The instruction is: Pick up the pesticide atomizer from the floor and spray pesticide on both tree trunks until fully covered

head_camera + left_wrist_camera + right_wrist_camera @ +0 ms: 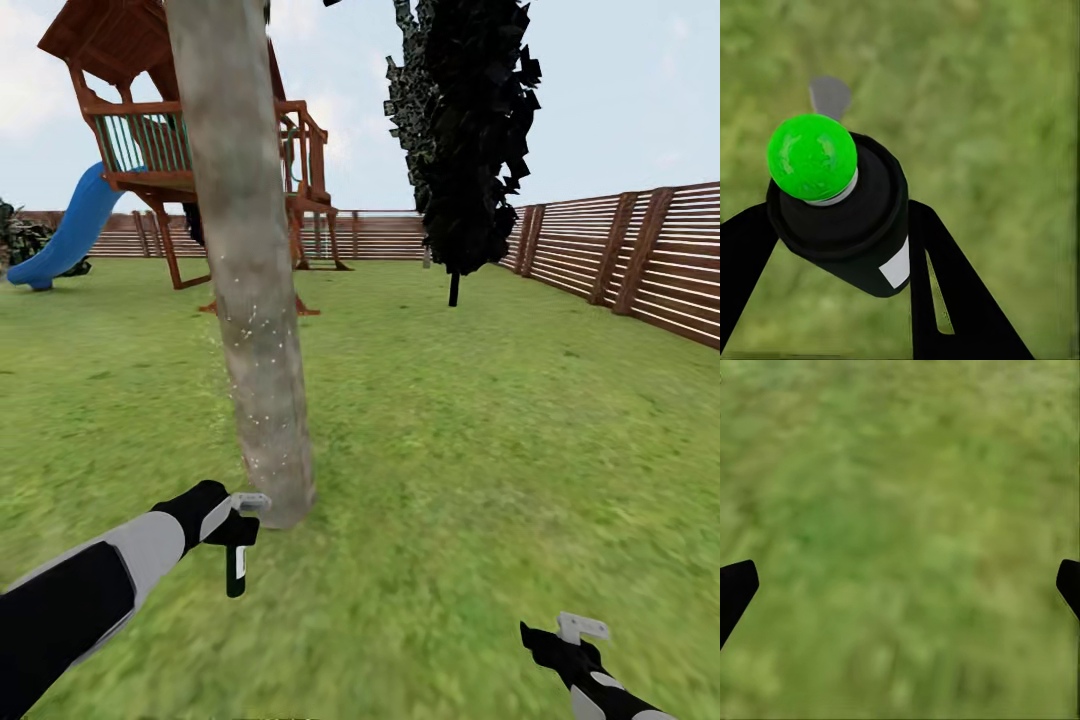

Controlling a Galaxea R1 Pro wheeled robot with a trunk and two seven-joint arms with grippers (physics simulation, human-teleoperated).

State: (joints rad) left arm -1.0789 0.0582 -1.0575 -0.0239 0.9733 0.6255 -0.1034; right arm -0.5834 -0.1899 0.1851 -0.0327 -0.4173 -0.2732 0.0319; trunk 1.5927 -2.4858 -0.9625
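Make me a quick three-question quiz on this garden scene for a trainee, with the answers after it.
1. True or false: the left gripper holds the pesticide atomizer.
2. What colour is the tip of the atomizer in the left wrist view? A) red B) green C) white
3. Fill in: the right gripper hangs open over bare ____.

Key
1. True. The fingers close on the dark body beside the tree trunk.
2. B. The round tip shows bright green.
3. Grass, with the jaws wide apart and nothing between them.
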